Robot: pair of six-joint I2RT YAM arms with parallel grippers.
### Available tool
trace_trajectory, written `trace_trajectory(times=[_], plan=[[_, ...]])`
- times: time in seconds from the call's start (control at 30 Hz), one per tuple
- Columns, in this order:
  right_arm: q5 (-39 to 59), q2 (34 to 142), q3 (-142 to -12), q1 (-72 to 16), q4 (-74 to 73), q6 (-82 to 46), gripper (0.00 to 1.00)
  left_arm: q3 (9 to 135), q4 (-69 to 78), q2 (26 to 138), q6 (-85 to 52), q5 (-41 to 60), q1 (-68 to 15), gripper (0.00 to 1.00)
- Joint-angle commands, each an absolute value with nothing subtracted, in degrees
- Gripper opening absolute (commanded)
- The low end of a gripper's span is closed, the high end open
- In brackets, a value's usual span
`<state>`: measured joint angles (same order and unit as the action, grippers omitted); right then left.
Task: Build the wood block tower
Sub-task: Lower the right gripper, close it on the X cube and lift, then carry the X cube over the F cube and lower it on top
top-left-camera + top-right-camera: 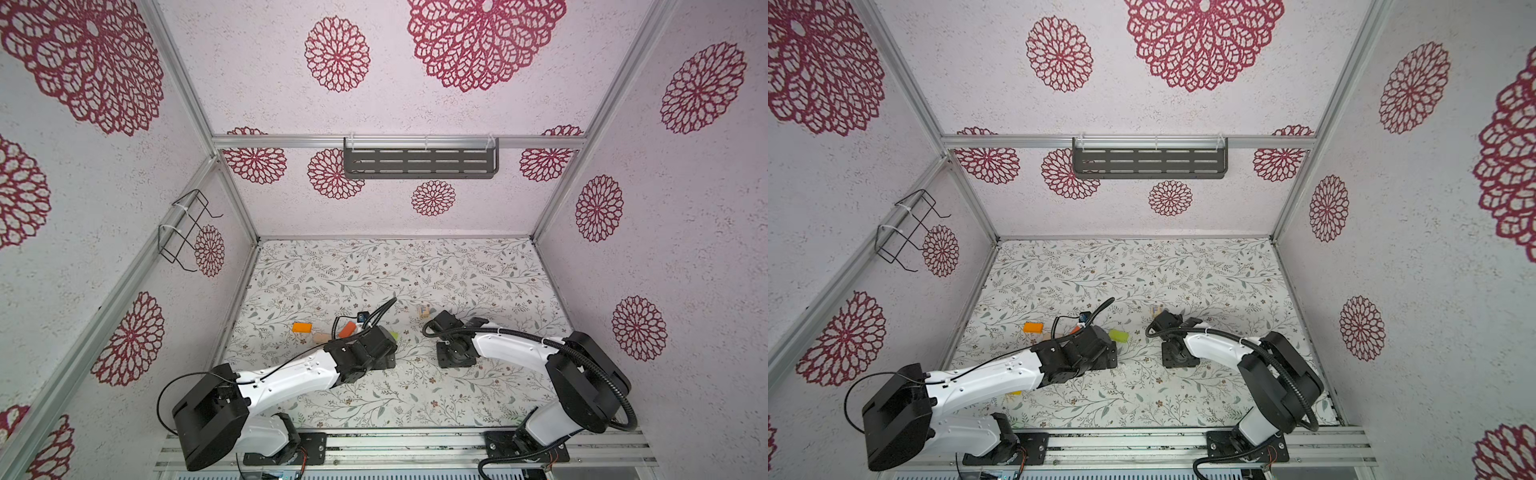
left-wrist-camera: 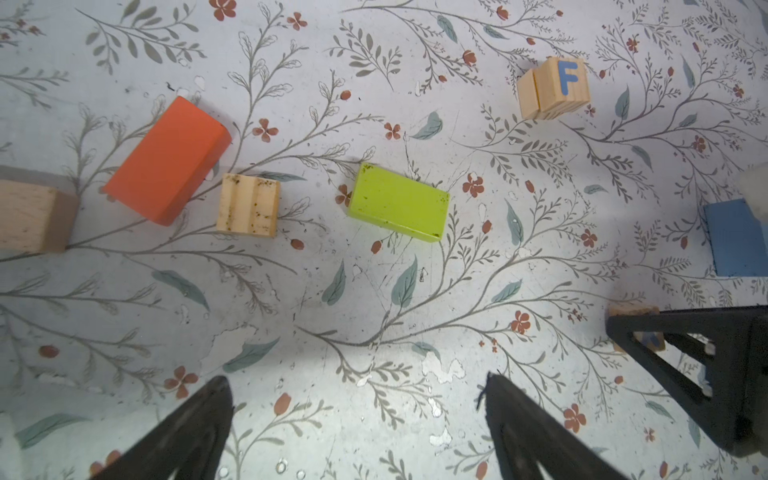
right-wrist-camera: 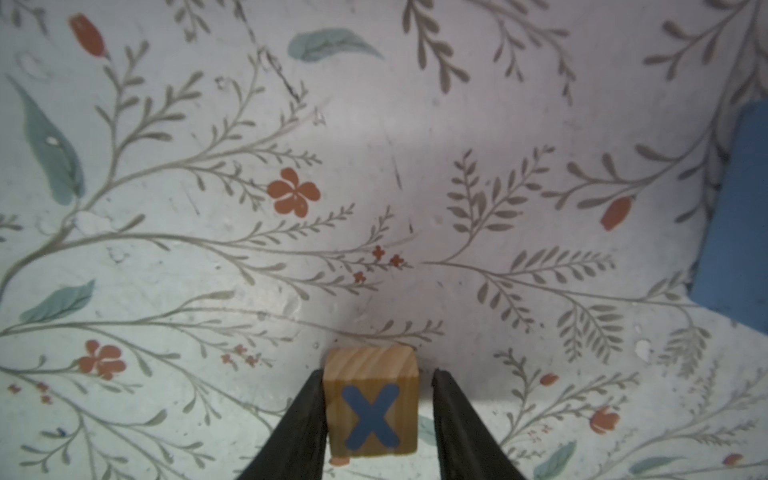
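RIGHT: X cube (image 3: 370,415) sits between the right fingers (image 3: 299,424), one touching, one just clear, unclamped | LEFT: left fingers (image 2: 199,424) splayed, empty, over the bench (image 2: 374,311) | TOWER: none yet; blocks (image 2: 399,201) lie scattered | RISK: we fear a lopsided closing shoves or twists the cube

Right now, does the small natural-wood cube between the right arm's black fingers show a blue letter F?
No, the natural-wood cube shows a blue X in the right wrist view.
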<state>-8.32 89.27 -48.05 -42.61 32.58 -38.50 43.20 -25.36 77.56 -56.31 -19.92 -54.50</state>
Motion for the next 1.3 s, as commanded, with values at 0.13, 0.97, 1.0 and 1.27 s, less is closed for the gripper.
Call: trace_trajectory(times=[0.13, 0.97, 1.0, 1.27], plan=[[-8.7, 89.1, -48.6, -42.3, 33.5, -38.0, 0.34, 43.0, -25.7, 76.8, -57.2, -20.9, -54.4, 0.97], [-10.0, 99.1, -79.2, -40.0, 48.8, -28.6, 0.30, 49.5, -29.8, 74.0, -47.0, -16.3, -42.3, 0.97], [-9.9, 100.1, -80.5, -39.8, 49.1, -28.2, 0.30, 50.1, -30.2, 74.6, -46.5, -16.6, -42.1, 0.97], [-8.6, 107.5, -88.7, -37.6, 50.4, -26.1, 0.30, 50.6, -28.2, 76.4, -44.6, -14.7, -38.8, 0.97]])
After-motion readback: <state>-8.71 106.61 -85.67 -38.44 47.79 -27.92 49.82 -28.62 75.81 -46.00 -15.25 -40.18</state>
